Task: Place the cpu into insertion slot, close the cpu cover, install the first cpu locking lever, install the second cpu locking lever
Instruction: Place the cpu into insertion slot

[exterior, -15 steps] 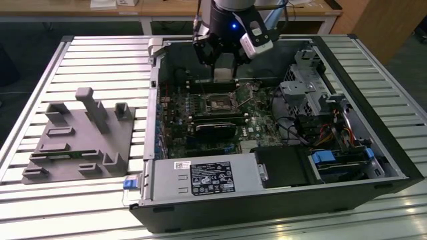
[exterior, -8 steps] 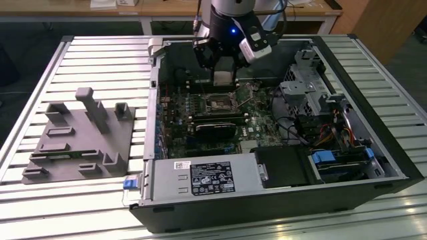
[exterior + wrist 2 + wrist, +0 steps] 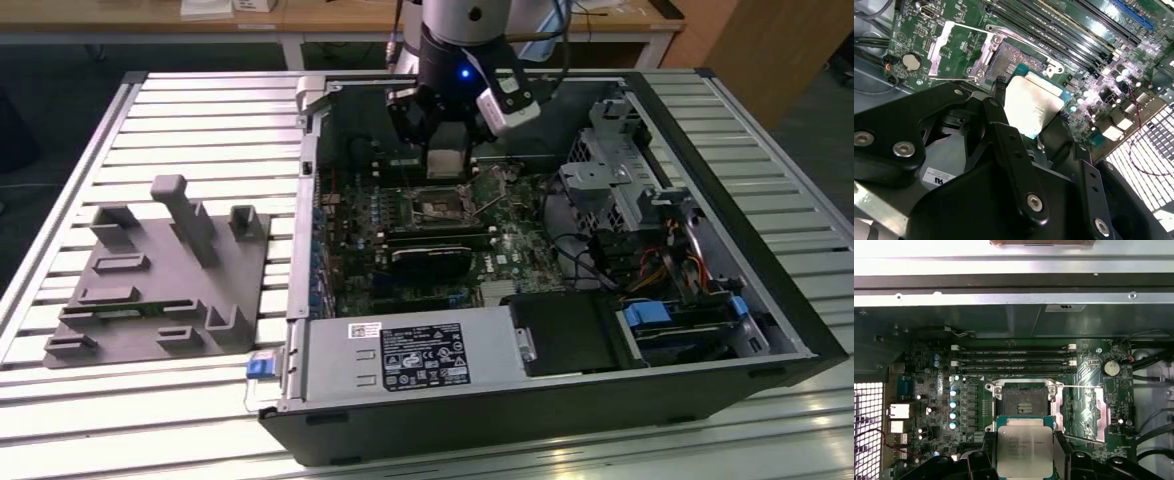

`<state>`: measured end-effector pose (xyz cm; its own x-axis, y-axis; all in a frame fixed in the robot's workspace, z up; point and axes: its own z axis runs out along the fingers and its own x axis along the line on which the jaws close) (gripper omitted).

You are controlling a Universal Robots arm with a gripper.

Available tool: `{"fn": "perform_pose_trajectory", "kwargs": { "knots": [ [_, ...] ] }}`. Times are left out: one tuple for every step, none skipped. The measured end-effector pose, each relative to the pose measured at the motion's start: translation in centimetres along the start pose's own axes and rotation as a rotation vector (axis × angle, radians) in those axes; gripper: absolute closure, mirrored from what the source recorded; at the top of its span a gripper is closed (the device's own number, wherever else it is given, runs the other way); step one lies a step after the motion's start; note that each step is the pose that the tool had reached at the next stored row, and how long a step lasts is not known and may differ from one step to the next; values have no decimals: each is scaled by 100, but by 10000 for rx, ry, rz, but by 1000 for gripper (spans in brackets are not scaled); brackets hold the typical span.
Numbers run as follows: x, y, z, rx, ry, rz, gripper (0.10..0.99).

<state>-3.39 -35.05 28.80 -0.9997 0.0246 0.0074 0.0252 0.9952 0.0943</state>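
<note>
My gripper (image 3: 447, 158) — jaws clamped on edges of cpu (image 3: 1024, 450), metal top facing wrist cameras. Cpu held over motherboard (image 3: 1086, 367), near insertion slot (image 3: 1023, 401), not in it. Cpu cover (image 3: 1085, 410) swung open — lying beside slot. All inside open computer case (image 3: 561, 400).

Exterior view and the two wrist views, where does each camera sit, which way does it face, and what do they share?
Exterior view: off the arm, raised, looking down into the open computer case; the arm and gripper show, holding the cpu.
First wrist view: on the arm, facing the motherboard squarely; black fingers grip the cpu, with the empty insertion slot in sight.
Second wrist view: on the arm, looking obliquely past gripper links at the cpu, insertion slot and open cpu cover.
Shared: all three show the held cpu.
</note>
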Motion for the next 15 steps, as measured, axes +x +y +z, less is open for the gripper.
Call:
{"fn": "perform_pose_trajectory", "kwargs": {
  "knots": [
    [0,-2,17,-2,-1,0,549],
    [0,-3,33,-1,-2,0,549],
    [0,-5,50,-1,-3,0,549],
    [-1,-6,68,-1,-5,-1,549],
    [-1,-8,86,-2,-7,0,549],
    [-1,-10,104,-1,-10,-1,549],
    [-1,-11,122,-1,-11,-4,549],
    [-1,-13,141,-1,-13,-9,549],
    [-1,-13,159,-2,-14,-21,549],
    [-1,-12,176,-2,-15,-42,549],
    [-1,-10,192,-1,-14,-67,549],
    [-1,-9,207,-1,-12,-92,549],
    [-1,-8,222,1,-10,-112,549],
    [-1,-6,238,-1,-9,-125,549],
    [-1,-3,255,-1,-8,-134,549]
  ]
}}
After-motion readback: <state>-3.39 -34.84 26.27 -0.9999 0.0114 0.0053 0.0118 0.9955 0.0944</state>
